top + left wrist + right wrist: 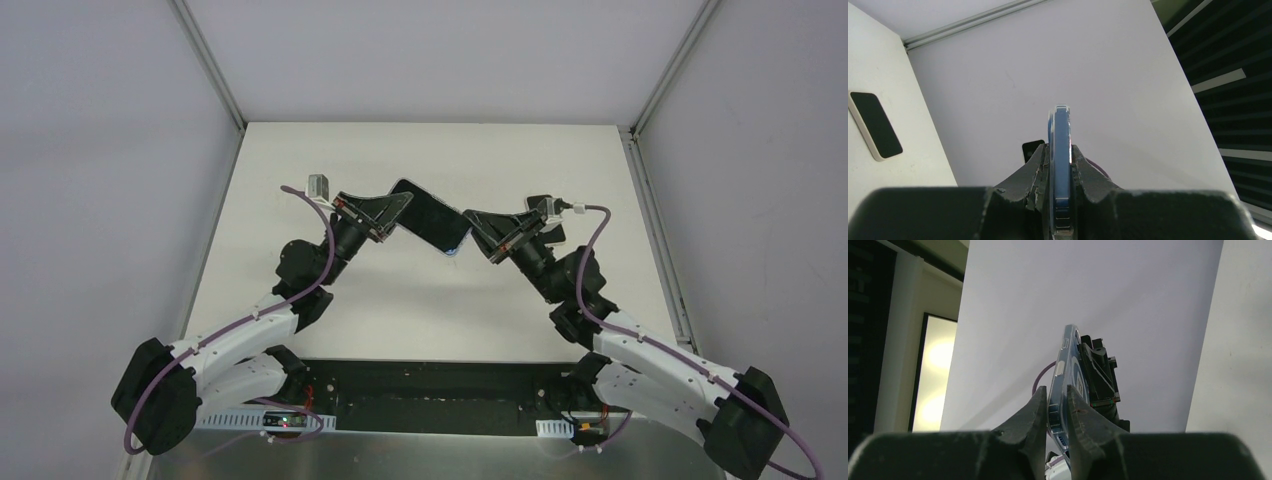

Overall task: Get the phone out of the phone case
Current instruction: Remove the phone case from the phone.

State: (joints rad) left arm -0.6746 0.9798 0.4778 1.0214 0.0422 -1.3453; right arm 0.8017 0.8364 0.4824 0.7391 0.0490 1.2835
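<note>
A blue phone in a clear case (432,222) hangs in the air over the middle of the table, gripped at both ends. My left gripper (396,214) is shut on its left end. In the left wrist view the phone (1061,135) stands edge-on between the jaws of that gripper (1060,150). My right gripper (478,233) is shut on its right end. In the right wrist view the clear case with the blue phone inside (1068,365) rises from that gripper (1055,392), with the left gripper's black body (1100,375) behind it.
A flat black slab with a white rim (875,125) lies on the white table (420,300); in the top view a dark shape (545,205) shows behind the right gripper. Grey walls enclose the table on three sides.
</note>
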